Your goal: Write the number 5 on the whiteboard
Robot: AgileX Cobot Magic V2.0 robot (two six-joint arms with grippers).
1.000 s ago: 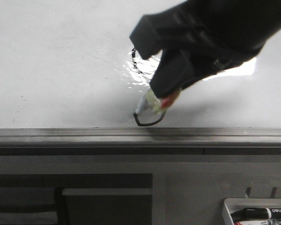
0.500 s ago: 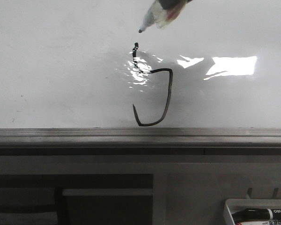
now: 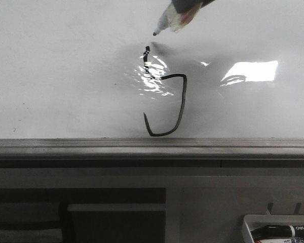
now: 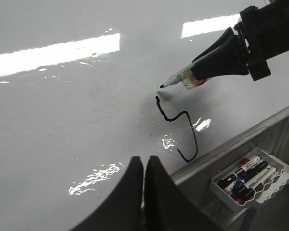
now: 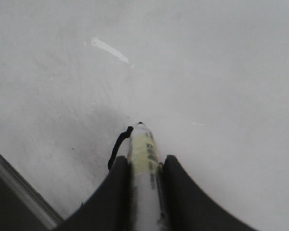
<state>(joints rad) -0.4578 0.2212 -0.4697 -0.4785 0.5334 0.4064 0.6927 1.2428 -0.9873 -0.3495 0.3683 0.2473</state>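
Black ink forms our unfinished 5 [image 3: 167, 104] on the whiteboard [image 3: 66, 76], near its frame [image 3: 91, 147]: long axis upright, tail hooking left at the bottom, no top bar. Our right claw [image 4: 209, 72] pinches a marker [image 3: 167, 20], tip just above the stroke's top end, off the board. Our left claw [image 4: 144, 166] is pressed together. A tray [image 4: 250, 180] holds markers; one is labelled Deli.
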